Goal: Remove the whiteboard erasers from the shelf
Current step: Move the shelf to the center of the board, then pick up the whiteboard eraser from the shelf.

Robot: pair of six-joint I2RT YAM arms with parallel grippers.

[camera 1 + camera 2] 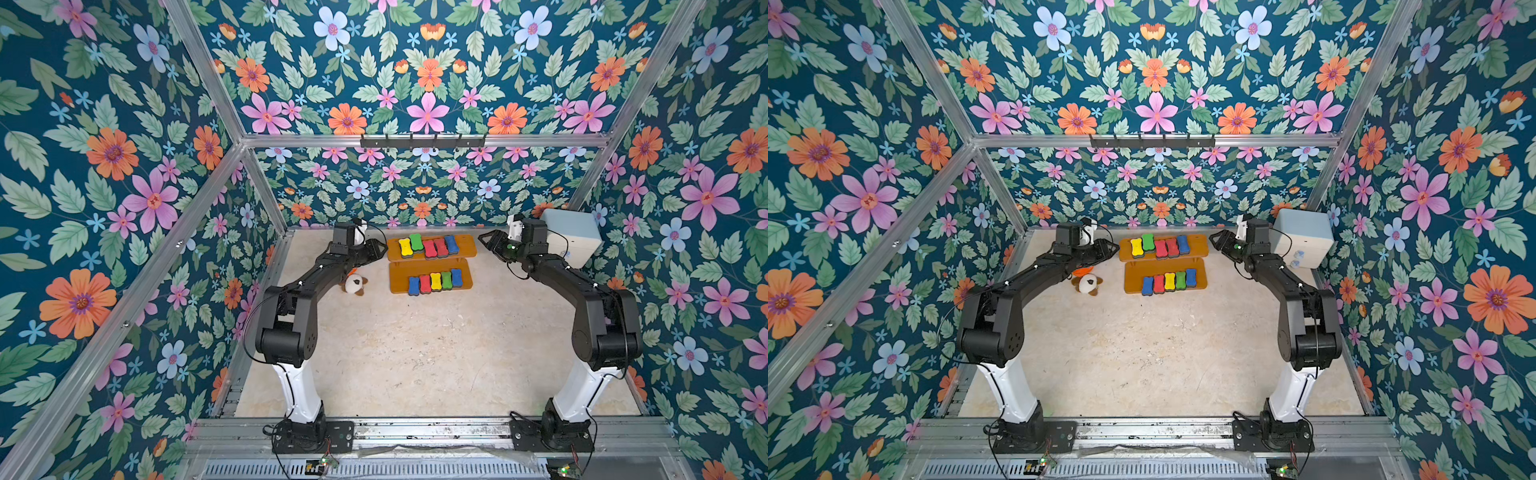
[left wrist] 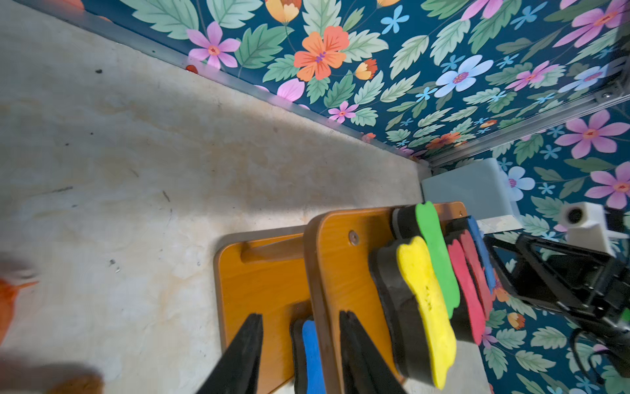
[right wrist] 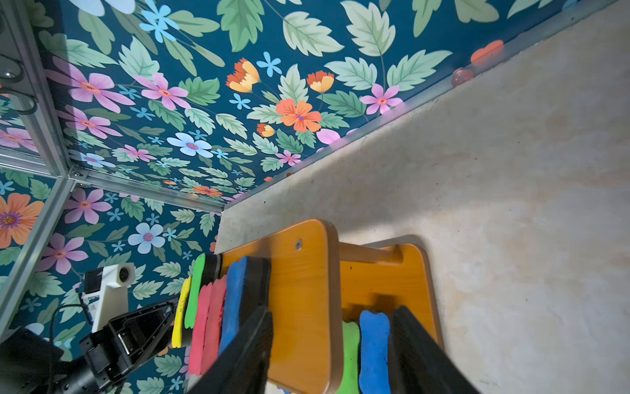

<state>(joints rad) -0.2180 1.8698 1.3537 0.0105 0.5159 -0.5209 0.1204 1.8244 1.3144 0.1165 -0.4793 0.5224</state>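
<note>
In both top views the shelf (image 1: 465,246) (image 1: 1200,246) stands at the far end of the table (image 1: 415,353), close to the back wall and between the two arms. Ten erasers (image 1: 428,246) sit on it, five in a row on the upper board and five on the lower. The left claw (image 1: 380,249) is just beside the left end of the upper board. The right claw (image 1: 484,239) is near the right end, not touching it. A plush toy (image 1: 355,284) lies on the table by the left arm, and a pale box (image 1: 573,232) sits in the far right corner.

In the left wrist view, the left claw (image 2: 300,315) is released: its two black fingers (image 2: 245,348) stand apart with nothing gripped. Past them are the shelf's end and a blue eraser (image 2: 312,354) on the lower board. A yellow eraser (image 2: 426,307) is the nearest one on the upper board.

In the right wrist view, the right claw (image 3: 334,310) is also released and empty, its fingers spread wide in front of the other end of the shelf (image 3: 300,290).
</note>
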